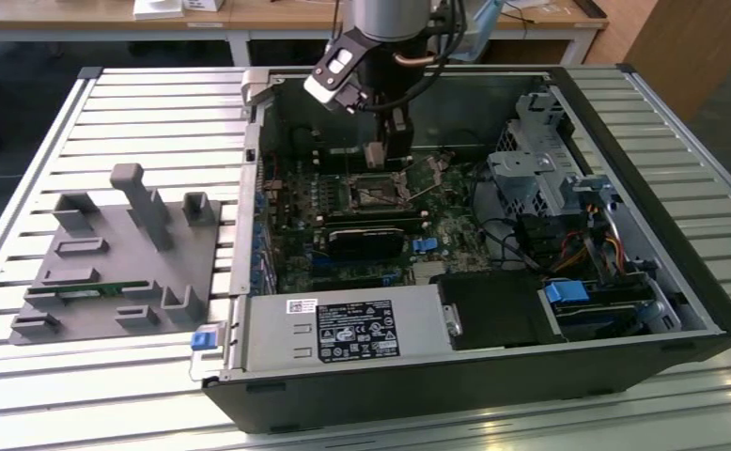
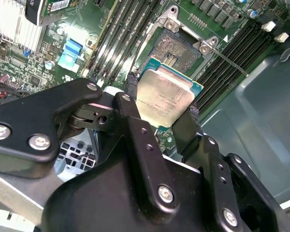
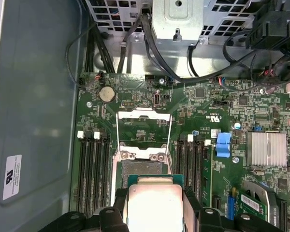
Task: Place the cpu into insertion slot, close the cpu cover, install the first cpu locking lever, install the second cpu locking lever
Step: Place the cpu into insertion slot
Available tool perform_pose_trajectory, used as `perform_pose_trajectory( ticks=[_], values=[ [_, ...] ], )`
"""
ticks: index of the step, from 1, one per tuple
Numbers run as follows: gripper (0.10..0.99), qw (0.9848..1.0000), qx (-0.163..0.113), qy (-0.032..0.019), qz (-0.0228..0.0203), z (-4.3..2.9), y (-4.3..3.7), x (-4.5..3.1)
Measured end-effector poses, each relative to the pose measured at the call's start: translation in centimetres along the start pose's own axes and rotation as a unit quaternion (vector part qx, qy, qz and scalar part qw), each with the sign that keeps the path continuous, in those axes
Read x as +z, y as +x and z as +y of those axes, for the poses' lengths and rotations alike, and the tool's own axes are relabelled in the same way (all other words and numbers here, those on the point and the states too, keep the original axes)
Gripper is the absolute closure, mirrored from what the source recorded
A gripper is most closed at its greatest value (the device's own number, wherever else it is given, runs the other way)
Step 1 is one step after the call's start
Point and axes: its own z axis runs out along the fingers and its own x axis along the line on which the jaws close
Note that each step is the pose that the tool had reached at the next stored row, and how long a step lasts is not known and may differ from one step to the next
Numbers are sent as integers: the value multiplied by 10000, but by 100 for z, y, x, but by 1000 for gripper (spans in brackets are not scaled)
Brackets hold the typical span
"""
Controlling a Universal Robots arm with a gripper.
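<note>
The cpu [image 2: 164,99], a small square chip with a dull silver top and green edge, sits between the black fingers [image 2: 130,92] of my gripper [image 2: 162,104], which is shut on it. In the exterior view the gripper [image 1: 391,150] hangs inside the open computer case, just above the insertion slot [image 1: 376,194]. The first wrist view shows the cpu [image 3: 152,208] hovering at the near edge of the bare slot [image 3: 142,168]. The cpu cover [image 3: 144,114], a thin metal frame, stands swung open beyond the slot. A thin locking lever [image 2: 227,60] sticks out beside the slot [image 2: 176,50].
Memory slots [image 3: 94,169] flank the socket on both sides. A black rectangular module [image 1: 365,240] lies just in front of it. The power supply [image 1: 340,329], drive cage [image 1: 535,169] and cables [image 1: 516,244] crowd the case. A grey fixture [image 1: 115,254] stands at the exterior view's left.
</note>
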Motion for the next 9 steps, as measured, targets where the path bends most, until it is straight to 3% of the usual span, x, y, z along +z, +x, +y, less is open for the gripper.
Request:
perform_pose_trajectory(
  ticks=[9],
  values=[
    [549, 10000, 0, 1, -1, -3, 1, 35]
  ],
)
